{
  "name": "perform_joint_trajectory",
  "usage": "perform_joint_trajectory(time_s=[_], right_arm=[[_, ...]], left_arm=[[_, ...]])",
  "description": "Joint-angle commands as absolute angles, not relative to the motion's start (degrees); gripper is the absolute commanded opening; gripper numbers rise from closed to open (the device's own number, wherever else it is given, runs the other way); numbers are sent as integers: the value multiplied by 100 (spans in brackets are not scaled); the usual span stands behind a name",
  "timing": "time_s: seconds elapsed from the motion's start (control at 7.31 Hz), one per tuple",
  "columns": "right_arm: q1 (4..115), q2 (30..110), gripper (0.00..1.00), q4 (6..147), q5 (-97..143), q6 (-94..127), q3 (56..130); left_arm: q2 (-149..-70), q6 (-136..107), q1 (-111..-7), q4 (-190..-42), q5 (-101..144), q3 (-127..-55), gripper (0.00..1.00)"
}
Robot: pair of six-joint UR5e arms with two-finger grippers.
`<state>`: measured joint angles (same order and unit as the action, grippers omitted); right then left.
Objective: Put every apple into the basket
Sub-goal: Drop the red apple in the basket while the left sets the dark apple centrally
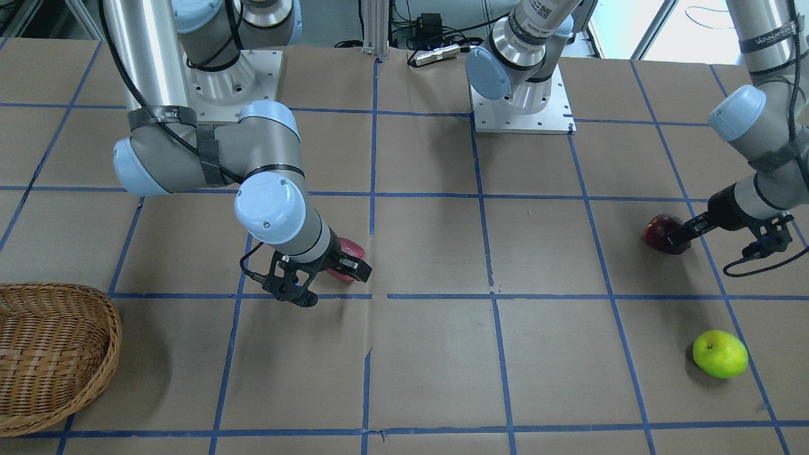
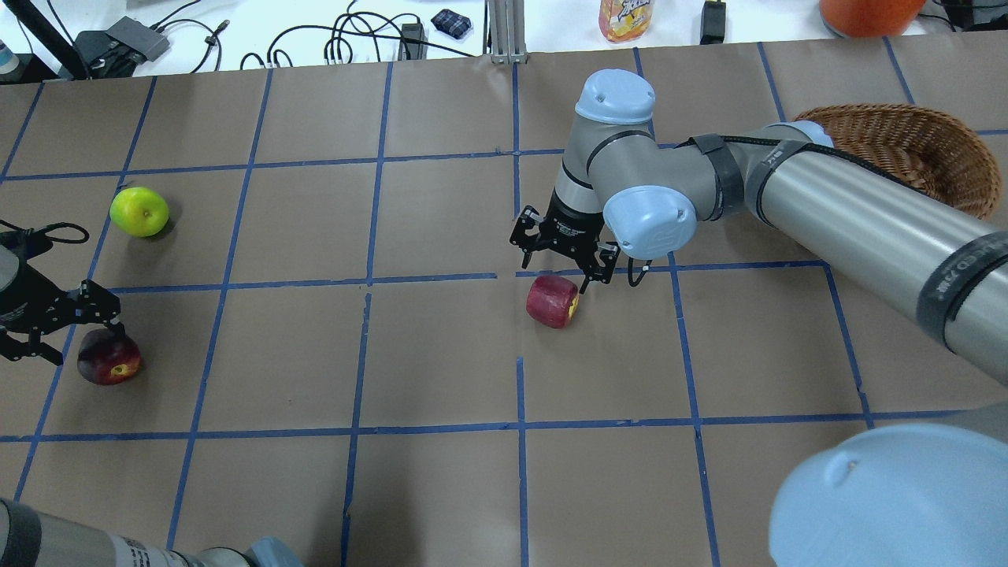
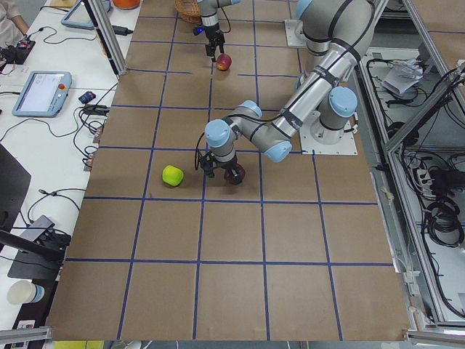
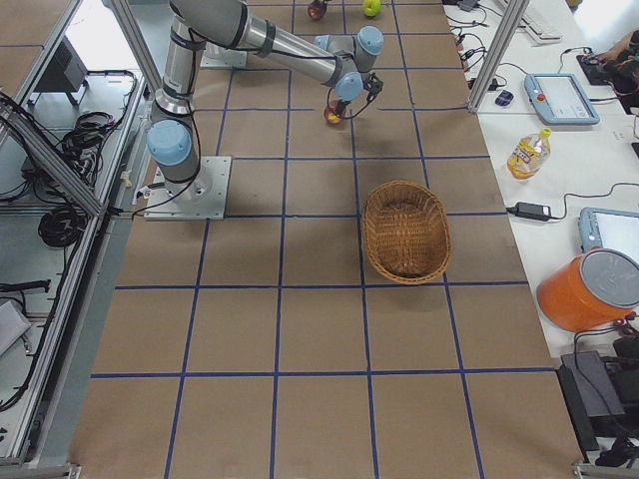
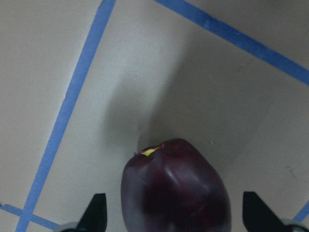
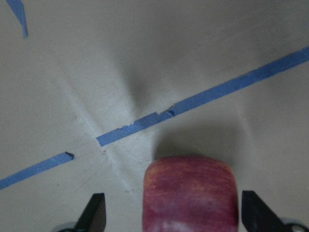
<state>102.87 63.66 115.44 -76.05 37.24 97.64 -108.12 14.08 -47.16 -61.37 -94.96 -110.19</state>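
At left hand (image 5: 176,215): wide open, nothing gripped, maroon apple (image 2: 109,357) between fingers on worktop (image 2: 441,354), seemingly untouched. At right hand (image 6: 175,215): open alike, red apple (image 2: 552,301) between fingers. Farther out from left hand, green apple (image 2: 139,212). Well apart from right hand, basket (image 2: 957,177).

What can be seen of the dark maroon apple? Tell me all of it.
The dark maroon apple is glossy, deep purple-red, with a small yellow patch at one end, so it seems tipped on its side. It rests on the brown paper table inside a blue-taped square. The left claw is open around it; the wrist view shows a gap beside each finger, so nothing grips it.
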Motion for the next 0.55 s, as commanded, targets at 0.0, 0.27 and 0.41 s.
perform_joint_trajectory(time_s=[0.0, 0.27, 0.41], right_arm=[[10310, 6302, 100, 11496, -7506, 3735, 9939], [10301, 6345, 94, 11505, -7585, 3735, 10125], [10301, 6363, 43, 11505, -7594, 3770, 10125]], left_arm=[[-10924, 1371, -4711, -6100, -9545, -11048, 100], [-11003, 1476, -4711, -6109, -9554, -11048, 85], [-10960, 1564, -4685, -6152, -9554, -11022, 66]])
